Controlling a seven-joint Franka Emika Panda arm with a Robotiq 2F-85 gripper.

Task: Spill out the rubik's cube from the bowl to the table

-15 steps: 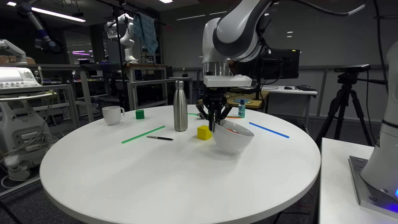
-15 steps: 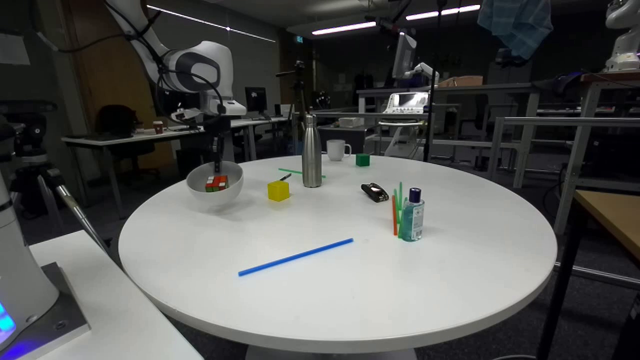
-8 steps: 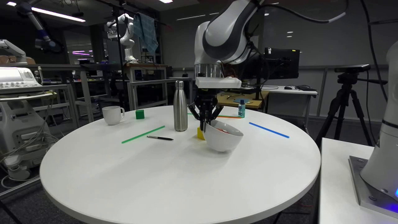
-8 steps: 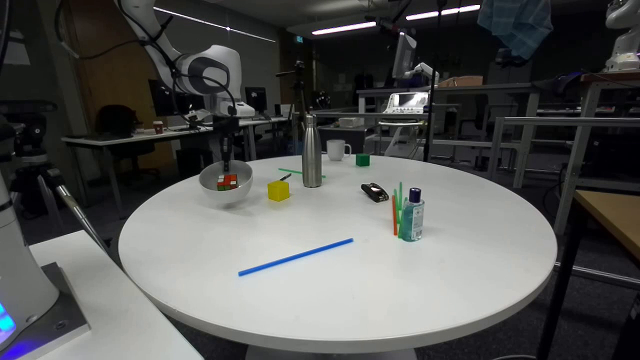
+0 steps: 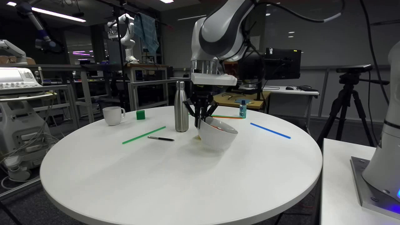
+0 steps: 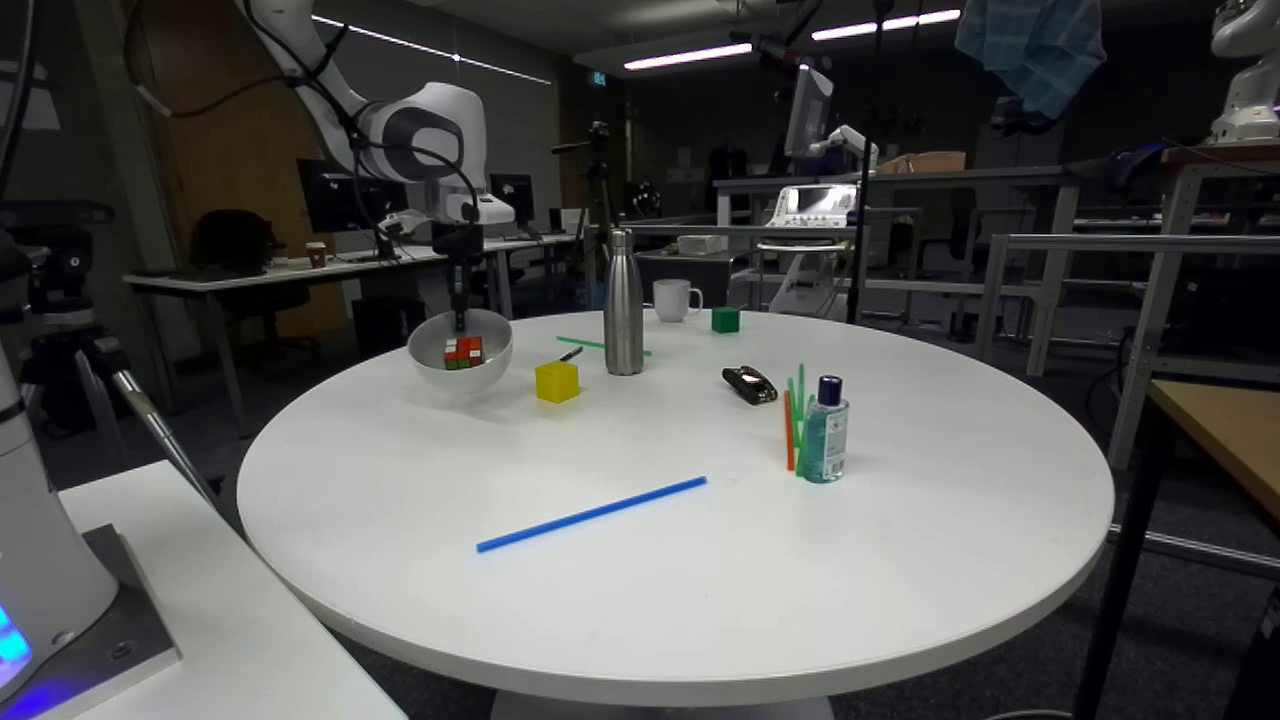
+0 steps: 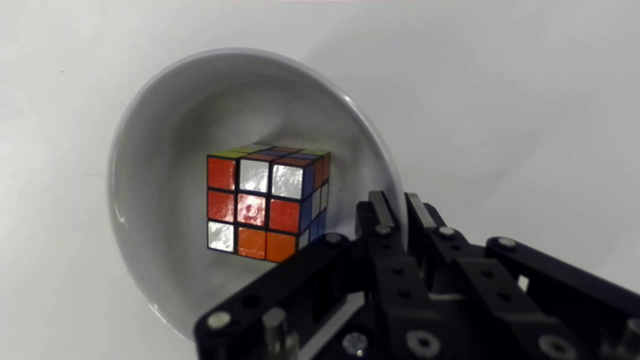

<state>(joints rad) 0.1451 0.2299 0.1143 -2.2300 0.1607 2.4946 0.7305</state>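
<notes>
Inside gripped bowl (image 7: 150, 195), rubik's cube (image 7: 257, 205), bottle label (image 6: 836, 438) unreadable

Long white ceiling strip light (image 6: 688, 57) lit, far side; background dim. Round white tabletop (image 5: 162, 184) bright, shadows soft. Wrist view: glare on glossy multicoloured Rubik's cube (image 7: 267, 202).

Around the bowl (image 5: 216, 137) in an exterior view, open table (image 5: 187, 181) from four to eight o'clock, yellow block (image 5: 198, 137) at nine, steel bottle (image 5: 181, 107) standing at ten, blue stick (image 5: 270, 130) lying at three
</notes>
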